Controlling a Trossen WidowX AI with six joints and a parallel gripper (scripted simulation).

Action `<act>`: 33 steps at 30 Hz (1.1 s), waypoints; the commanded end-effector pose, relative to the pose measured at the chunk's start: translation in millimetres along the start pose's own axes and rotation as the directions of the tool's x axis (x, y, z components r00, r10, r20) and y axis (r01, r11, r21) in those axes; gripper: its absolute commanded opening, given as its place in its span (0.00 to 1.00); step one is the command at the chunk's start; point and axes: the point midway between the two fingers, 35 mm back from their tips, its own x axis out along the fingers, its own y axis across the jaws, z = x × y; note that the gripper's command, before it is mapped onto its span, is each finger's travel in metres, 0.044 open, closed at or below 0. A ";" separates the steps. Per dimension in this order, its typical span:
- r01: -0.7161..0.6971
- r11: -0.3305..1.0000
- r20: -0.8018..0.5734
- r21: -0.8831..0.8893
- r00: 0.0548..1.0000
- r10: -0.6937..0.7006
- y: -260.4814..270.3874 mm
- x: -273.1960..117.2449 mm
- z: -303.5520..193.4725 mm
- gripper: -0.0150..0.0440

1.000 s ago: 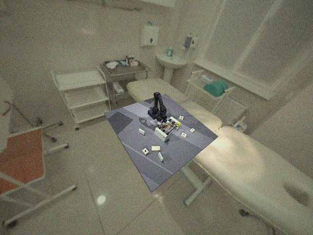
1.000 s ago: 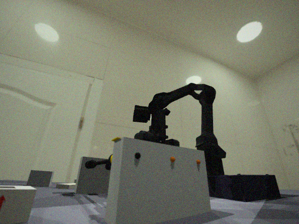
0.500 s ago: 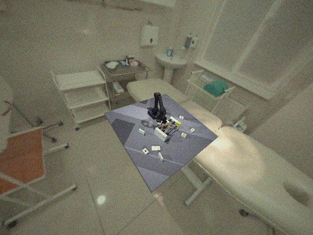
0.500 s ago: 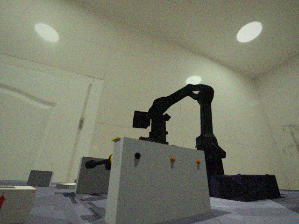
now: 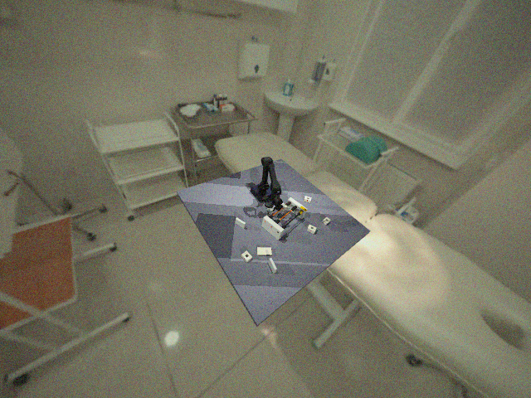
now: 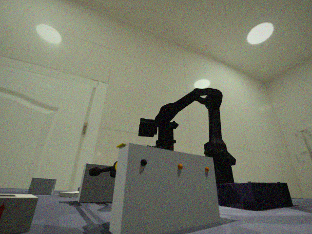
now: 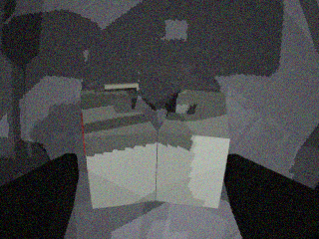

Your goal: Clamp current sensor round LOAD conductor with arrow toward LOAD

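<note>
In the wrist view the white split-core sensor (image 7: 122, 176) stands with its two halves spread, a seam between them and a thin red line on its left edge. My gripper (image 7: 152, 165) (image 5: 279, 206) is open, with one black finger on each side of the sensor. A narrow gap shows at the left finger; contact at the right cannot be told. In the exterior view the fingertips are hidden behind the white end panel (image 6: 171, 191) (image 5: 271, 227). Orange conductors (image 6: 180, 166) and a black conductor (image 6: 143, 162) end at that panel. No LOAD lettering is readable.
A second white panel (image 5: 297, 202) holds the far ends of the conductors. A yellow part (image 5: 303, 209) (image 6: 121, 145) sits by the rack. Several loose white blocks lie around, including a flat one (image 5: 264, 251) and one with a red arrow (image 6: 18, 214). The rack is close beside the gripper.
</note>
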 end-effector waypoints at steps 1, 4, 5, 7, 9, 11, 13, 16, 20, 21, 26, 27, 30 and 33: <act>-0.001 1.000 0.001 0.000 1.000 0.001 0.4 -0.6 0.3 0.69; -0.001 1.000 0.001 0.000 1.000 0.001 0.4 -0.6 0.3 0.66; -0.001 1.000 0.001 0.000 1.000 0.001 0.4 -0.6 0.3 0.65; -0.001 1.000 0.001 0.000 1.000 0.001 0.4 -0.6 0.3 0.63; -0.001 1.000 0.001 0.000 1.000 0.001 0.4 -0.6 0.3 0.60; -0.001 1.000 0.001 0.000 1.000 0.001 0.6 -1.4 0.4 0.55; -0.001 1.000 0.001 0.000 1.000 0.001 1.5 -5.2 0.8 0.46; -0.001 1.000 0.001 0.000 1.000 0.001 3.5 -16.5 1.9 0.33; 0.000 1.000 0.002 0.000 1.000 0.000 5.6 -36.6 2.8 0.25; 0.000 1.000 0.002 0.000 1.000 0.000 5.9 -41.8 3.0 0.25; 0.001 1.000 0.002 0.000 1.000 -0.001 7.2 -66.0 3.3 0.25; 0.002 1.000 0.002 0.000 1.000 -0.002 7.3 -70.9 3.3 0.25; 0.002 1.000 0.002 0.000 1.000 -0.002 7.4 -85.1 2.9 0.25; 0.003 1.000 0.002 0.000 1.000 -0.003 6.9 -98.2 2.2 0.25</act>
